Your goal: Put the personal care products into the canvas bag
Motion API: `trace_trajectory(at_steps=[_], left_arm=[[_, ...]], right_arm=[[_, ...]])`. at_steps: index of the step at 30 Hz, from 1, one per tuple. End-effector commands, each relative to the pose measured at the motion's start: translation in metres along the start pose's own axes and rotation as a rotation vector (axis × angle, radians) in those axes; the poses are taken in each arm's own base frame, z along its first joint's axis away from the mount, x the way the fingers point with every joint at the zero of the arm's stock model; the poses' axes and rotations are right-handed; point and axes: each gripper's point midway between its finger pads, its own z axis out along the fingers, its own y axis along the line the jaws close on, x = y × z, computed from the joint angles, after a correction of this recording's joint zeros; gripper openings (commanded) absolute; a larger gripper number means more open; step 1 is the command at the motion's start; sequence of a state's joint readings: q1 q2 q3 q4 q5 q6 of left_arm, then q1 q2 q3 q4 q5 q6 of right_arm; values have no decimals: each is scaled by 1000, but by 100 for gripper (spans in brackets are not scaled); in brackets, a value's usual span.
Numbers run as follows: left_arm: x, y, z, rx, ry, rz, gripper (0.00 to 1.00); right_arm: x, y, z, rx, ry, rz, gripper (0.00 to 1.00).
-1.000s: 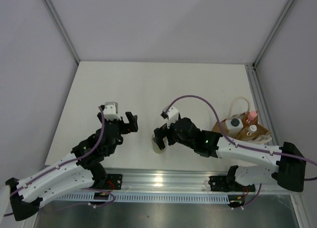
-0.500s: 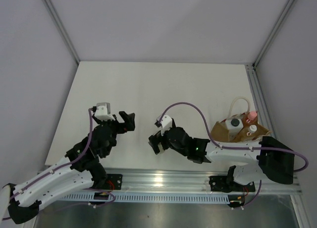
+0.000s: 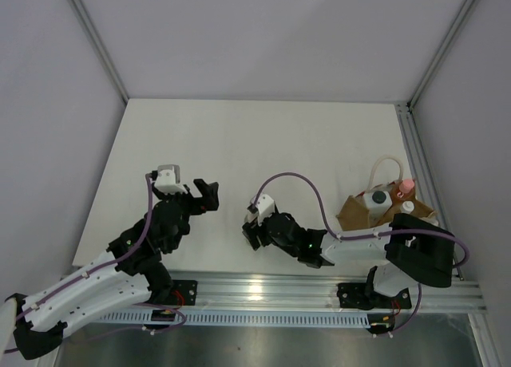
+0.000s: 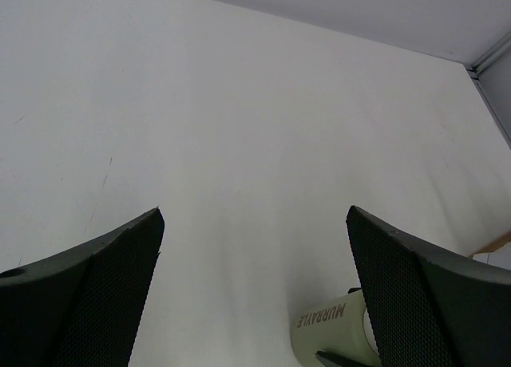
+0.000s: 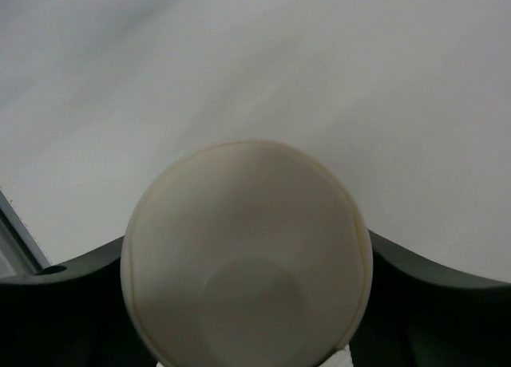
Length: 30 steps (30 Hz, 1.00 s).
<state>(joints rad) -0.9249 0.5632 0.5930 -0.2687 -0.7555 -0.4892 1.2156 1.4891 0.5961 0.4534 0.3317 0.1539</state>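
The squat pale-green cylinder fills the right wrist view, and my right gripper is shut on it, a dark finger against each side. From above, the right gripper sits low at centre front and covers the cylinder. The left wrist view catches the cylinder held in the right gripper at lower right. My left gripper hangs open and empty to its left. The canvas bag stands at the right, holding a black-capped clear bottle, a pink-capped one and a white-capped one.
The bag's cream loop handles stick out toward the back. A metal rail runs along the near edge of the white table. Grey walls close in the left, back and right.
My right gripper has lowered over the pale-green cylinder and its jaws have closed onto it. The right elbow has moved in to the left. The left gripper shifted slightly.
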Motion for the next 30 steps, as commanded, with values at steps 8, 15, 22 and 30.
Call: trace_trajectory(at_steps=[8, 15, 22, 30], left_arm=[[-11, -2, 1, -5, -30, -33, 99], [-10, -5, 2, 5, -23, -29, 99], [-9, -6, 2, 8, -19, -32, 99], [-8, -12, 1, 41, -10, -40, 99]], right_arm=[[-38, -23, -21, 186, -133, 10, 0], [-105, -88, -102, 488, -207, 82, 0], [-137, -164, -204, 709, -291, 208, 0], [-144, -228, -291, 939, -439, 344, 0]])
